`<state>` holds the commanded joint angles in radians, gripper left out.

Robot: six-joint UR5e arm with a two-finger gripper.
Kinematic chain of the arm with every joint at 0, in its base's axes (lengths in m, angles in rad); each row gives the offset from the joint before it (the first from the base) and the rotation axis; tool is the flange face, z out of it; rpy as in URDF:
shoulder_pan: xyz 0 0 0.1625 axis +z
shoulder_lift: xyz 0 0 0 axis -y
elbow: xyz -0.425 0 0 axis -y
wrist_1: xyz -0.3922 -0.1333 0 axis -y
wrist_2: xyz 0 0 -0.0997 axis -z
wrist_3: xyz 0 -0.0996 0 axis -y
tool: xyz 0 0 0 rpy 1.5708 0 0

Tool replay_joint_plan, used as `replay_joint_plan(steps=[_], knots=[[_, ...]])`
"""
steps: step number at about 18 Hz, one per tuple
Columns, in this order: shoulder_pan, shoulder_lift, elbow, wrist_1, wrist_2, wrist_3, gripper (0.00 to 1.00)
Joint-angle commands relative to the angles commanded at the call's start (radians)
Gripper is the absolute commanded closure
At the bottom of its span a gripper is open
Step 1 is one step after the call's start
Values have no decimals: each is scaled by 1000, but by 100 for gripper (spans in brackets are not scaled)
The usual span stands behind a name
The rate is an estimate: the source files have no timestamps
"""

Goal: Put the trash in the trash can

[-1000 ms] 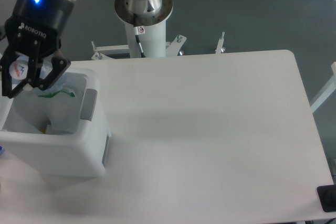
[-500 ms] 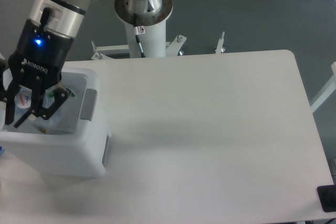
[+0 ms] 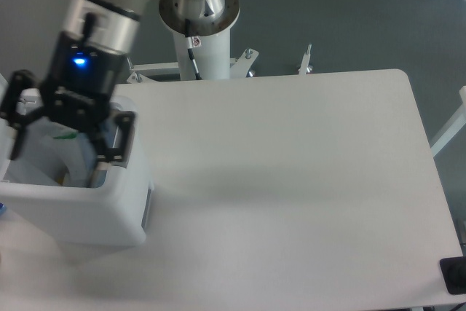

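Now my gripper point(image 3: 62, 142) hangs spread wide over the trash can point(image 3: 109, 209), its two black fingers point(image 3: 116, 136) splayed far apart with nothing between them. Half a second ago those fingers were much closer together, pinching down into the bin around the plastic bottle; a second ago they were higher, with the bottle held between them above the opening. So I read this as the release: the plastic bottle point(image 3: 62, 152) has dropped, and I can see a bit of green from other trash lying inside the can, below and between the fingers. The right-hand finger sits just over the can's grey side panel point(image 3: 122, 147), close to the rim, so I would want to lift straight up before swinging away, or I may nudge the bin.

Beyond the can, the white table point(image 3: 291, 165) shows no other trash that I can make out. I cannot pick out the crushed bottle with certainty; something pale yellow lies low in the bin, too hidden to name.
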<state>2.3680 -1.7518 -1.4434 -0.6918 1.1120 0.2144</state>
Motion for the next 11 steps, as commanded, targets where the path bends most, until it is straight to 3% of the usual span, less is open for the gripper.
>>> replay_joint_plan(steps=[1, 4, 9, 11], knots=[[60, -2, -8, -2, 15, 70, 0], [118, -20, -26, -5, 150, 250, 0], [126, -49, -75, -9, 412, 607, 0], [138, -51, -91, -11, 463, 663, 0]])
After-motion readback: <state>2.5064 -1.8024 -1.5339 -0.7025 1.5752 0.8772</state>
